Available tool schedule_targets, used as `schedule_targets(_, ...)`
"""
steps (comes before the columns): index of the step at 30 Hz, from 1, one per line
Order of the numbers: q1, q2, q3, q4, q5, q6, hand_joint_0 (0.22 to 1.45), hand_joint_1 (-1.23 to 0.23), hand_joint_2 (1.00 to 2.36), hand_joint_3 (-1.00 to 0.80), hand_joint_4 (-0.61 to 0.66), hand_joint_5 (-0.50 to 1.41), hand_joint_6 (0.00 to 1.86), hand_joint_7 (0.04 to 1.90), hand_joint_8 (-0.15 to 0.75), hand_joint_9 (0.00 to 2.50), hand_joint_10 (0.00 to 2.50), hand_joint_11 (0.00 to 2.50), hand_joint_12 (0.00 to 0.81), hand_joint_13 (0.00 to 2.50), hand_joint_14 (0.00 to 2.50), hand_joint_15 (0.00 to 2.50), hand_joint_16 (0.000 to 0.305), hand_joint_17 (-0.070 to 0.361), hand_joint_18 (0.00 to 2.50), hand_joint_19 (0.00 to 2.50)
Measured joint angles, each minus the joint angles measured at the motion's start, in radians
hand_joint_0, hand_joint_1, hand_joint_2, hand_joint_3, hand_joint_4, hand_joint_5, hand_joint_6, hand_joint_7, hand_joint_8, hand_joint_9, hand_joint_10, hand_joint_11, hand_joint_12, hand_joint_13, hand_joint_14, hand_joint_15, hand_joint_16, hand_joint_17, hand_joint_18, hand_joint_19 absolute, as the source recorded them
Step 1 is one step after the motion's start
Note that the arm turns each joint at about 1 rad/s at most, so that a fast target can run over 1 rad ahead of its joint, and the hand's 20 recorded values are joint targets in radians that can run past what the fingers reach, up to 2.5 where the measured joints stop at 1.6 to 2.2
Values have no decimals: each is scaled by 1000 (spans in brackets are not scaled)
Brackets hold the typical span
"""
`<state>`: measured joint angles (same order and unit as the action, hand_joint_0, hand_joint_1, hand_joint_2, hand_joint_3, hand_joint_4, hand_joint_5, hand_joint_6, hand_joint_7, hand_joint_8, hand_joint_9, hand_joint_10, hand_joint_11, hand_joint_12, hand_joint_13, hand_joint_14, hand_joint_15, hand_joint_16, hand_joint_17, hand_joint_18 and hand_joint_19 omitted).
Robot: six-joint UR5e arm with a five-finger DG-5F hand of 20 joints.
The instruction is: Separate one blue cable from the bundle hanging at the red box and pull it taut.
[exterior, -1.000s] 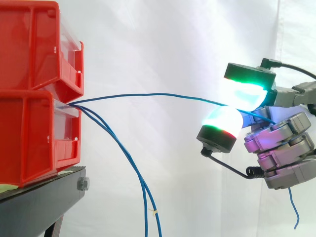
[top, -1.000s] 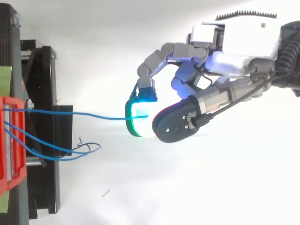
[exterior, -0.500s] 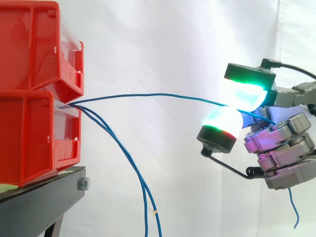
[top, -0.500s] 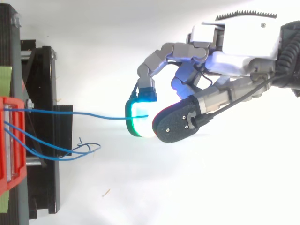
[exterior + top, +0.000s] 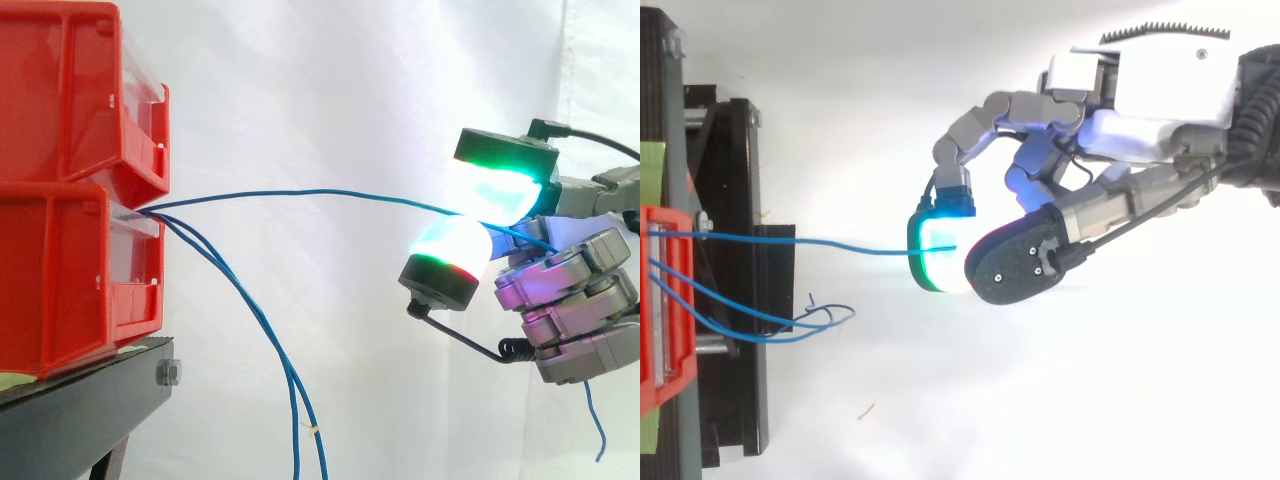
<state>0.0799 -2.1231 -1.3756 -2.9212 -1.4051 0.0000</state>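
A robot hand is holding one blue cable well out to the right of the lower red box, at about the height of that box's top edge. Its fingers are pinching the cable between two glowing pads. The upper pad is shining green and cyan, and the lower one is shining white and green above a red rim. The other fingers are curling in behind them.

The cable is leaving the front of the red box and running almost level to the pinch, bowing slightly upward along the way. A short free end is dangling below the hand, far from the box. In the top view the same cable is drawing a nearly straight line from the box to the pad.

The rest of the bundle is hanging apart from it, dropping from the same box front in a long curve downward, past the black stand under the box.

Over the past second nothing is moving. The hand is staying at the same distance from the box, the grip is looking the same, and the cable is keeping the same gentle bow. This suggests the separating is done and the pull is pausing or finishing, with a little slack perhaps still remaining.
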Motion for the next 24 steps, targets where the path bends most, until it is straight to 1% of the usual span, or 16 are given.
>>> schedule_targets(24, 0, 0, 0, 0, 0, 0, 733, -768, 1010, -334, -57, -210, 927, 961, 275, 1070, 1271, 1219, 321, 1118, 1536, 1404, 32, 72, 1342, 1630)
